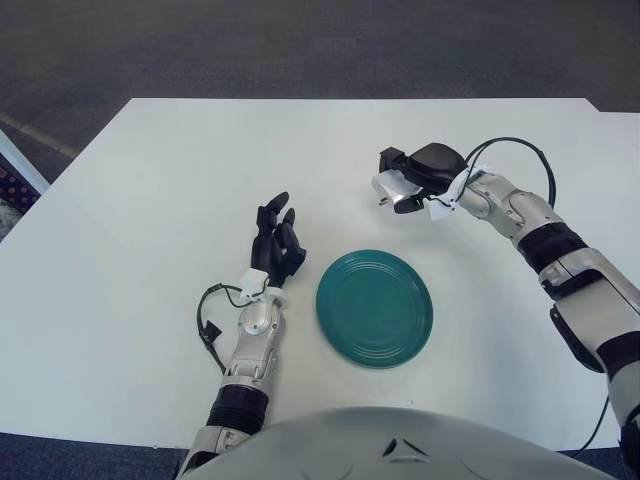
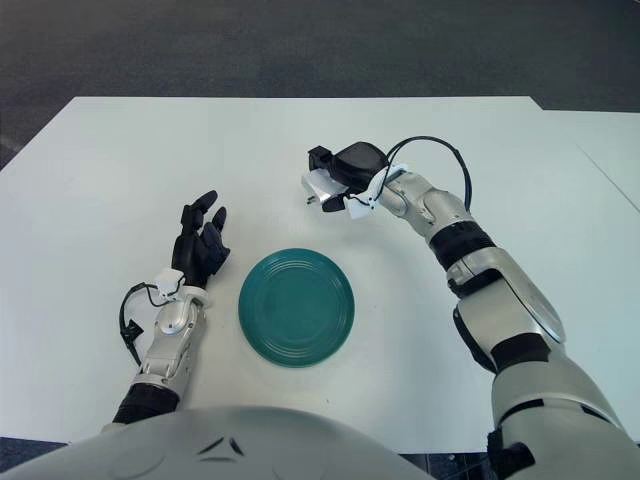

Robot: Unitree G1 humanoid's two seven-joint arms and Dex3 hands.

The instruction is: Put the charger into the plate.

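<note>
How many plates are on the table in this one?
1. The green plate sits near the table's front edge, between the idle left hand and the right hand, which holds the white charger beyond it. Nothing suggests another.

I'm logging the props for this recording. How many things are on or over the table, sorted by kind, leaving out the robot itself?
Plates: 1, the green plate, with nothing in it.
Chargers: 1, the white charger, gripped in the right hand beyond the plate.
Total: 2.
The left hand shows left of the plate, fingers open, holding nothing.
</note>
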